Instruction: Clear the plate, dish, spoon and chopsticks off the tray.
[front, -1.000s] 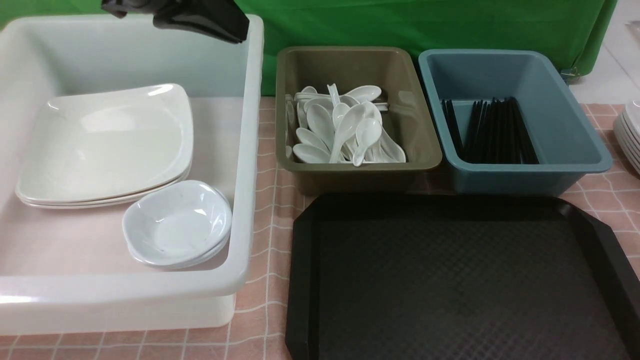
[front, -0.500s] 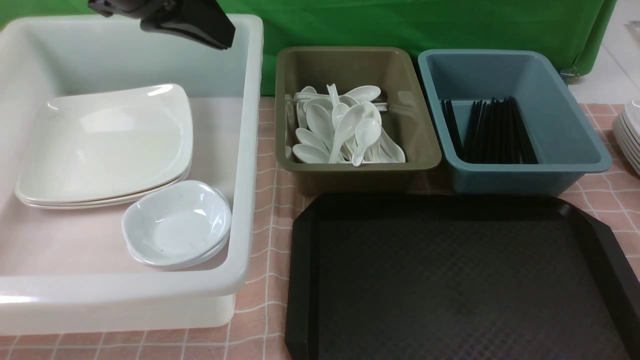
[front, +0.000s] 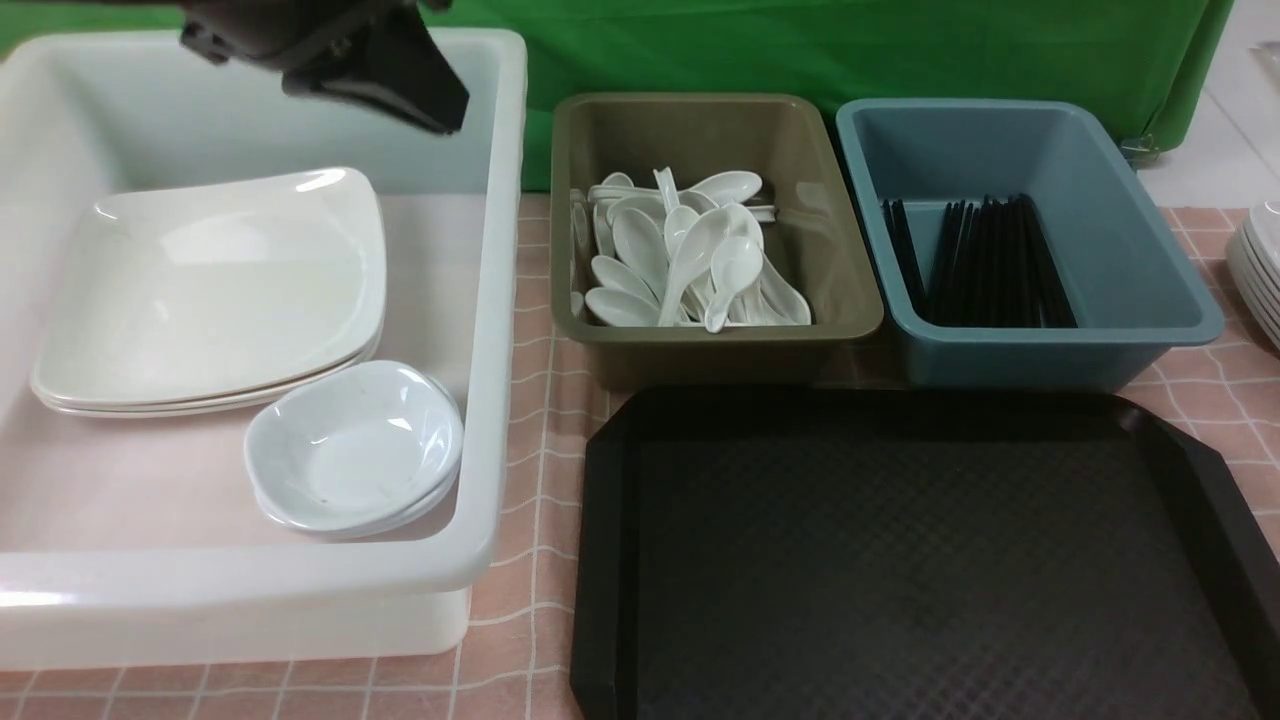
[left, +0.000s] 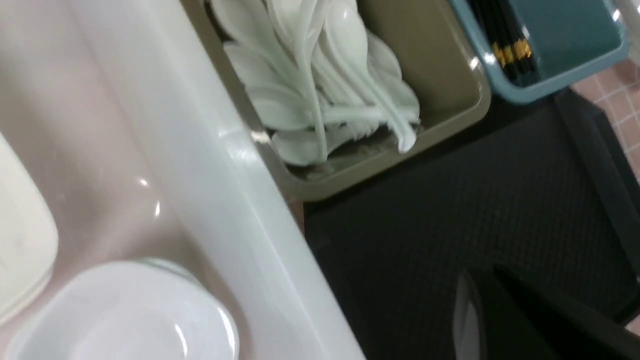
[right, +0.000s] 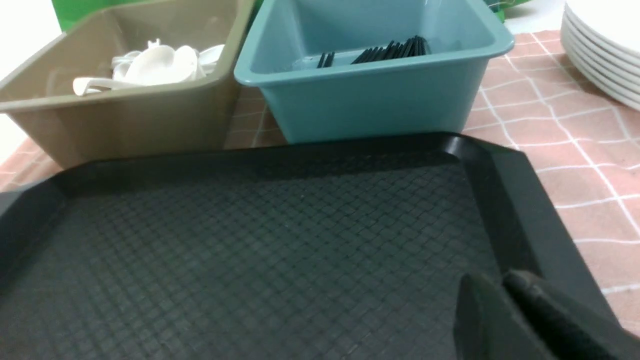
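The black tray lies bare at the front right; nothing is on it. Stacked white plates and stacked small dishes lie in the white tub. White spoons fill the olive bin. Black chopsticks lie in the blue bin. My left gripper hangs shut and empty above the tub's far right corner; it also shows in the left wrist view. My right gripper is slightly open and empty low over the tray's right part, out of the front view.
A stack of white plates stands at the table's right edge, also in the right wrist view. A green cloth hangs behind the bins. The table has a pink checked cloth.
My left gripper has moved a little to the left and slightly down above the tub's far end. My right gripper has moved down and sideways and turned. Nothing on the table has moved.
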